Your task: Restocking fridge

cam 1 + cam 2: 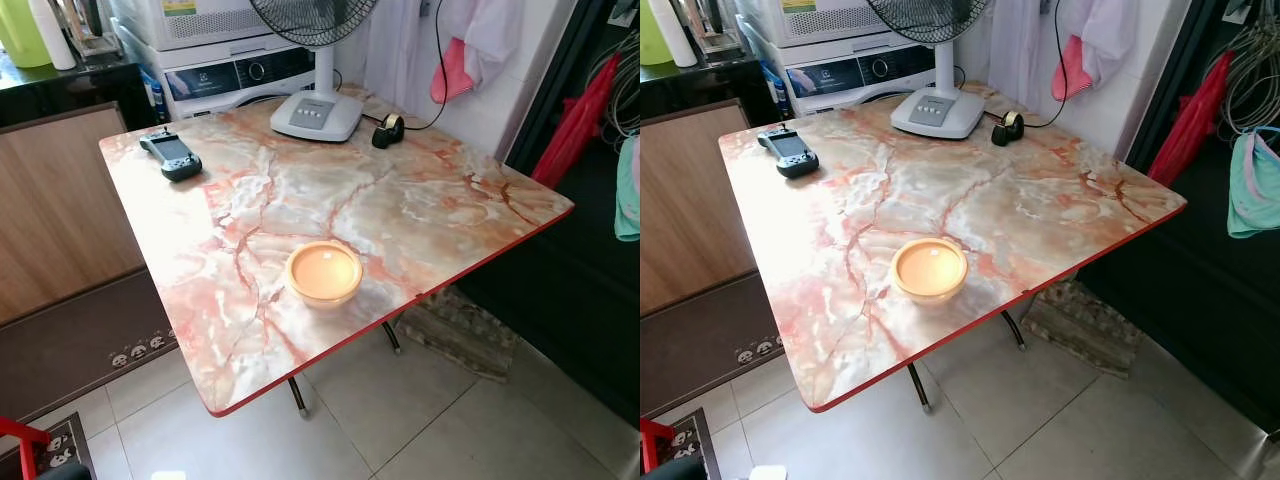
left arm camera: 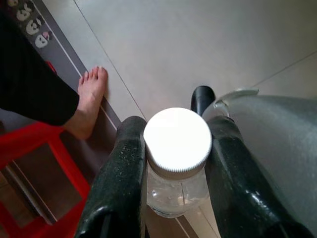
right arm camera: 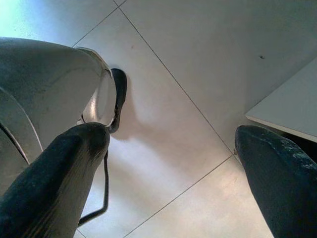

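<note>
- Left gripper [image 2: 173,163]: fingers pinch a clear bottle [image 2: 177,191] just under its white cap [image 2: 177,140]; it hangs low over the tiled floor [image 2: 198,44].
- Right gripper [image 3: 173,163]: fingers spread wide and empty, pointing at the floor.
- Table [image 1: 420,215]: marble-patterned top with a red edge, carrying a yellow bowl [image 1: 323,273], a handheld device [image 1: 171,155], a fan base [image 1: 317,113] and a tape dispenser [image 1: 388,130].
- Bystander: a person's bare foot [image 2: 90,99] stands on the floor beside a red stool [image 2: 34,148], near the left gripper.
- Fridge: cannot be identified here.
- Risk: the hold sits by the cap, so a jolt while walking could let the bottle slip and drop near the foot.
- Risk: turning close to the table edge could knock the carried bottle.
</note>
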### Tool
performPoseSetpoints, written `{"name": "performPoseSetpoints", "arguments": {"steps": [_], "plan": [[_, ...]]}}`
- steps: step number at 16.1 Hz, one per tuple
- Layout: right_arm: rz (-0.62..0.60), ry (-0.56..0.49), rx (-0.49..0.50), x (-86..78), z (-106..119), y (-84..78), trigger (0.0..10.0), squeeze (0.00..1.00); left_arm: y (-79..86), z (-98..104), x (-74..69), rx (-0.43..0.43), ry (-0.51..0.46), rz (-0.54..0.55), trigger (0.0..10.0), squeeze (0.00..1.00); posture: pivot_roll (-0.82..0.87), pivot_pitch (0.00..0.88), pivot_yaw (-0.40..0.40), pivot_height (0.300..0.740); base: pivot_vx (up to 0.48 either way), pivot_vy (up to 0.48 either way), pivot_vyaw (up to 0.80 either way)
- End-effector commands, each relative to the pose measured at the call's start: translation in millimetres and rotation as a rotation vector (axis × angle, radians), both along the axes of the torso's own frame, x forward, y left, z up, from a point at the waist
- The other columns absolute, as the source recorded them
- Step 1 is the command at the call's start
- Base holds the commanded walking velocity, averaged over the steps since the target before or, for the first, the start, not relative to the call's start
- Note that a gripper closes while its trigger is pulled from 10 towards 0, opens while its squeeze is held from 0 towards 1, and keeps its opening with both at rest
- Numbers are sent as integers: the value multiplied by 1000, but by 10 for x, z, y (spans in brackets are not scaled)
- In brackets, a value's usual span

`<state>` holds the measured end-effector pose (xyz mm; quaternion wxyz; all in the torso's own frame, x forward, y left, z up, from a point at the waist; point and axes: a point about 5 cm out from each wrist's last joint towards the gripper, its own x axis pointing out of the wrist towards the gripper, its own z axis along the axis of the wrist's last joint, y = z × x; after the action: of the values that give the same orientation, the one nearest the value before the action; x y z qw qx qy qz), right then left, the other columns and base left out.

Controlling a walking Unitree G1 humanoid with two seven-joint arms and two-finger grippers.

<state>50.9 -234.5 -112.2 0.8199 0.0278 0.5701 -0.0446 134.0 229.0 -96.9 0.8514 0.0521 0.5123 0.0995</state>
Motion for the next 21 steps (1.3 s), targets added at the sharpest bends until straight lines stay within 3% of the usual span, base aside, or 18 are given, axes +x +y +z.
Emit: {"name": "performPoseSetpoints", "arguments": {"steps": [1,5,11,16,21], "plan": [[-10,3,-15,-29,10,-55,10000,0,-35,-18,-26,-4,13,-3,10000,0,112,0,-57,740,-251,0,0],[27,8,-12,-24,14,-61,10000,0,-62,-3,27,-9,-9,-14,10000,0,115,0,-57,740,-255,0,0],[92,11,-24,-1,16,-54,10000,0,-39,-30,-62,1,25,-25,10000,0,119,0,-55,740,-258,0,0],[93,13,-29,9,13,-46,10000,0,13,-34,-102,27,52,-35,10000,0,111,0,-53,740,0,0,0],[74,4,-23,24,11,-28,10000,0,2,-18,-48,22,33,-35,10000,0,113,0,-52,740,0,0,0]]}}
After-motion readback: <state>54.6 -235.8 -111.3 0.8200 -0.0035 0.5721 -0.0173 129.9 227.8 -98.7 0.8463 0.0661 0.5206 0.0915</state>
